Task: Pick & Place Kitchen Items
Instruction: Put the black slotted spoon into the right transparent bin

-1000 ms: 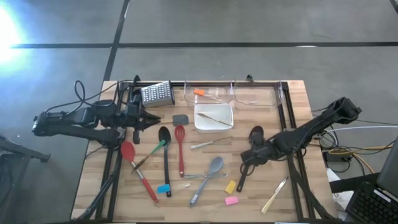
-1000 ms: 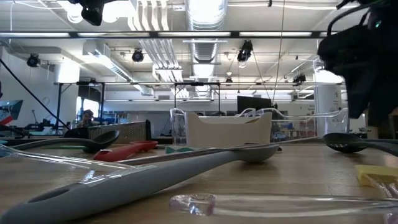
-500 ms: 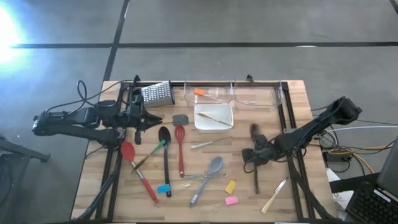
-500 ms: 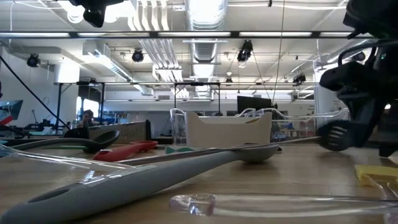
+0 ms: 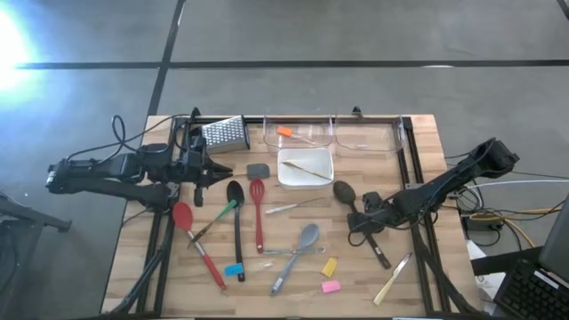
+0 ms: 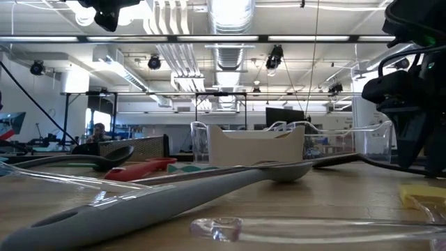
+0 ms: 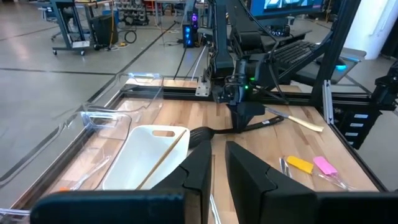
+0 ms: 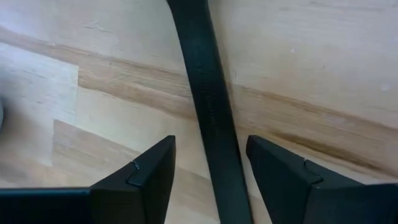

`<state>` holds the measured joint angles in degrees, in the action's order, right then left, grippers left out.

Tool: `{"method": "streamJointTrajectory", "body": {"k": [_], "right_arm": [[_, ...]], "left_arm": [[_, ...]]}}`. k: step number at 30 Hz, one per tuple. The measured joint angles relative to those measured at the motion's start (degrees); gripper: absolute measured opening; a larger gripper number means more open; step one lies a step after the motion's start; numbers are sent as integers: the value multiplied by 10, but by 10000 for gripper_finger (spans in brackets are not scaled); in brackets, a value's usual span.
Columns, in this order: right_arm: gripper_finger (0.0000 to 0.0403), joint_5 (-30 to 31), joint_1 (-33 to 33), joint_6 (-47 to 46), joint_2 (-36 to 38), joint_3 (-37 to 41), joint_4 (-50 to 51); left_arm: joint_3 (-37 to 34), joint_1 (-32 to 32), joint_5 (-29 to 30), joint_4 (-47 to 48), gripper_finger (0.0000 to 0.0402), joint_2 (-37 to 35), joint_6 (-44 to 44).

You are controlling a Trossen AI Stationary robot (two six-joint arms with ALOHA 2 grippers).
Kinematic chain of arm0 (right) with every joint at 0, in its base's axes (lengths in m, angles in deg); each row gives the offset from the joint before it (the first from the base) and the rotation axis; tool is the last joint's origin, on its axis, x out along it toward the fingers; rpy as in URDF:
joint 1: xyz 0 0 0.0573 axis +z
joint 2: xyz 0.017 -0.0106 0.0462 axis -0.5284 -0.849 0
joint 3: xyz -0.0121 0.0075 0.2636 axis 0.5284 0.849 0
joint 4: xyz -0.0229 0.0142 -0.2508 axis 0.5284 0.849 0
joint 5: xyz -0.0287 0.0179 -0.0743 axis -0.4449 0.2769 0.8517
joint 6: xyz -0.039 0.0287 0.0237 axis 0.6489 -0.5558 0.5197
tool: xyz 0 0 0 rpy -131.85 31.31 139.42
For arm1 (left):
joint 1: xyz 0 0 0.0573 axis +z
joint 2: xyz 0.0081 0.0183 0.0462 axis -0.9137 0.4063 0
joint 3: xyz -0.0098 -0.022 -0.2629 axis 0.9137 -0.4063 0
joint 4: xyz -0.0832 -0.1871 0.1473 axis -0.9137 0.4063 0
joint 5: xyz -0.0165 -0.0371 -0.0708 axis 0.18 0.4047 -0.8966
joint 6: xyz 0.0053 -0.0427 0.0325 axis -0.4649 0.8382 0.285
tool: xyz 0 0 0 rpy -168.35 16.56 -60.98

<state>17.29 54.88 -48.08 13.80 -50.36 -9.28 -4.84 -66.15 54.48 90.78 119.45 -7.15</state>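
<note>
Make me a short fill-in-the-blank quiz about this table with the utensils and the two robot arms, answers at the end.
1. The right gripper has its open fingers on either side of the black spoon's ____.
2. The wooden stick lies inside the white ____.
3. The small orange piece sits inside a clear ____.
4. The steel box grater stands nearest the ____ gripper.

Missing words: handle; tray; bin; left

table [image 5: 427, 142]: light wood, striped grain
slotted spoon [image 5: 359, 222]: black
spatulas [image 5: 257, 213]: red
spoon [image 5: 296, 254]: grey
small pieces [image 5: 330, 267]: yellow, pink, blue, orange
tray [image 5: 305, 168]: white
box grater [image 5: 223, 133]: steel, dotted
grippers [image 8: 208, 168]: dark
</note>
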Motion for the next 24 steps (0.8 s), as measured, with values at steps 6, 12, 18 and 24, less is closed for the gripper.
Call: {"method": "streamJointTrajectory", "body": {"k": [6, 12, 18, 24], "right_arm": [[168, 16, -11, 39, 0, 3, 4], [146, 37, -52, 107, 0, 12, -5], [137, 39, -91, 176, -1, 15, -27], [138, 39, -132, 222, -1, 23, -38]], "left_arm": [[0, 0, 0, 0, 53, 0, 0], [0, 0, 0, -6, 53, 0, -6], [0, 0, 0, -7, 53, 0, -9], [0, 0, 0, -7, 53, 0, -9]]}}
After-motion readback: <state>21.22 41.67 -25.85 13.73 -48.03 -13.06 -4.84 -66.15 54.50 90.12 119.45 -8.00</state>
